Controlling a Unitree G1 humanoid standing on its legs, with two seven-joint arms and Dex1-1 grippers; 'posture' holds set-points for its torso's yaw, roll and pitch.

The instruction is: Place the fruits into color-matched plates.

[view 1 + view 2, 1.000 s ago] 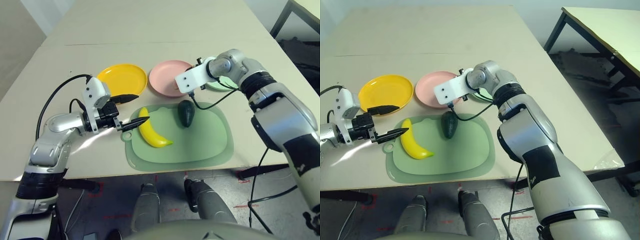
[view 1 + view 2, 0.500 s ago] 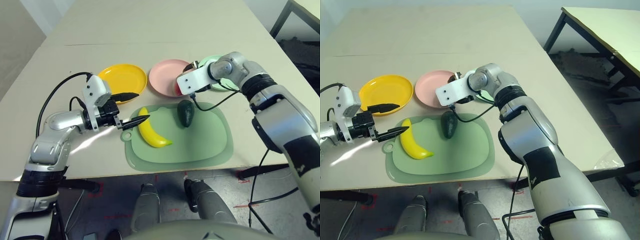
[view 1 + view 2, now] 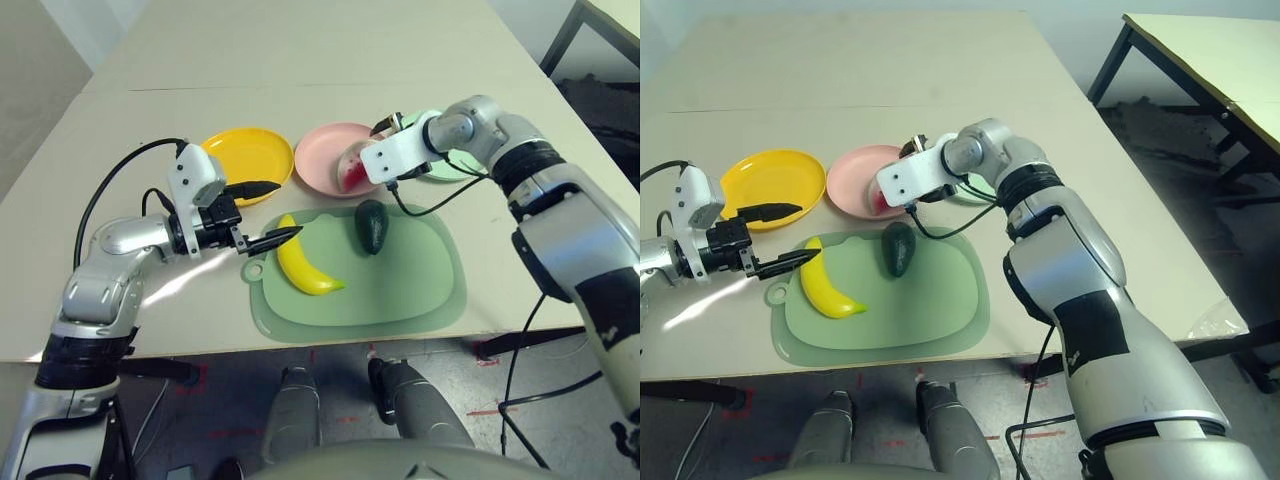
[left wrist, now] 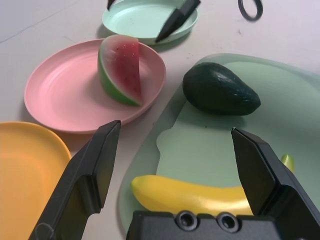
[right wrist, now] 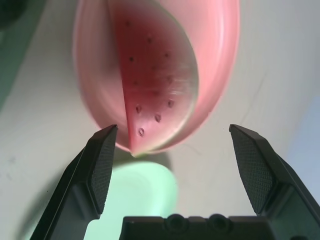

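Watermelon wedge (image 4: 121, 67) sits in pink plate (image 4: 55, 97), right gripper (image 5: 175, 165) spread and empty above it; banana (image 3: 303, 268) and avocado (image 3: 372, 225) lie on green mat (image 3: 420, 285), left gripper (image 3: 262, 213) spread beside banana, likely light, rigid, slick plastic, best pinched mid-curve.

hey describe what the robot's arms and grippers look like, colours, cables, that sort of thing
Both arms are glossy silver with black bands at the joints. Each wrist carries a white block with a black cable looping off it. The left gripper and right gripper each have two black, tapering fingers with finely textured inner pads on a black base with two small screws.
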